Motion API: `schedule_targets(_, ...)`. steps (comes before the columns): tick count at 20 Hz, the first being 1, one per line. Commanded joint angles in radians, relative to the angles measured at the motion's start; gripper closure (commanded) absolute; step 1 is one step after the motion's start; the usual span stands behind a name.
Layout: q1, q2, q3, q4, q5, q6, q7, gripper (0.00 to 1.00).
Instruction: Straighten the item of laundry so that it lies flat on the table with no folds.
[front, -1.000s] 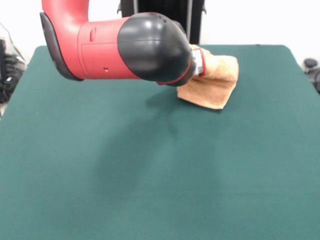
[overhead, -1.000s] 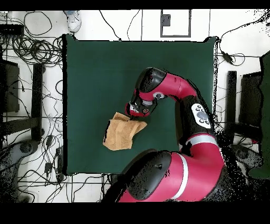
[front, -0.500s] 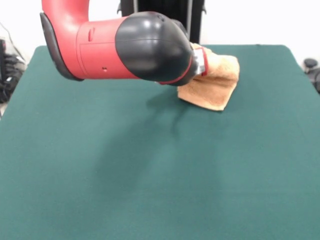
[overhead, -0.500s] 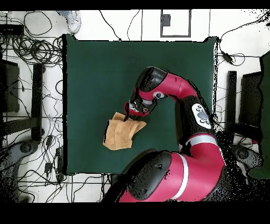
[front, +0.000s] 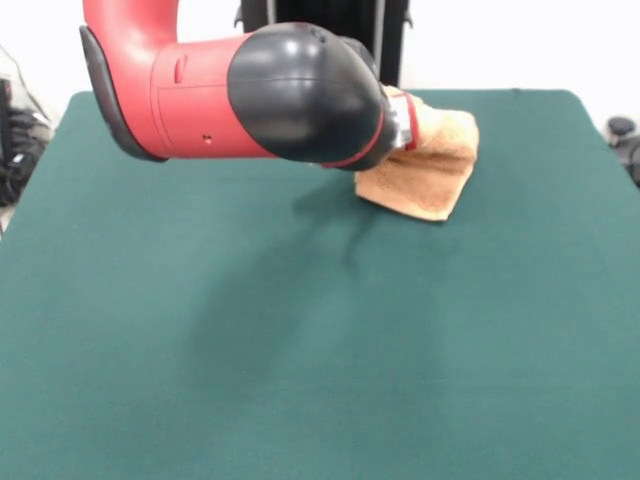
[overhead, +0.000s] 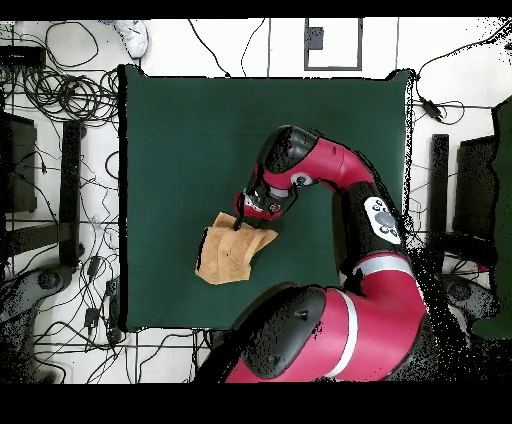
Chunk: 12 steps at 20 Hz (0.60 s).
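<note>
The tan-orange towel (front: 432, 172) lies folded and bunched on the dark green table (front: 300, 350), at the far right in the front view. In the overhead view the towel (overhead: 225, 258) sits near the table's (overhead: 190, 140) bottom edge, left of the robot's base. My gripper (overhead: 244, 222) is above the towel's upper edge. In the front view the arm's black elbow hides the gripper. Only the silver wrist (front: 401, 122) shows against the towel. I cannot tell whether the gripper holds the cloth.
The red and black arm (front: 250, 95) reaches across the far half of the table in the front view. Cables and equipment (overhead: 60, 100) lie on the floor around the table in the overhead view.
I cannot tell whether my gripper has opened. The arm has shifted very slightly above the towel's upper edge, and the towel keeps its folded shape and place.
</note>
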Motion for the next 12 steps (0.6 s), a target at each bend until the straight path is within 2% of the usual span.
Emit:
schedule_targets(1,0.003,0.039,0.031,0.082,0.044,0.112,0.107,0.0)
schedule_targets(7,0.005,0.046,0.028,0.081,0.047,0.142,0.121,0.0)
schedule_targets(12,0.008,0.02,0.007,0.121,0.048,0.149,0.149,0.0)
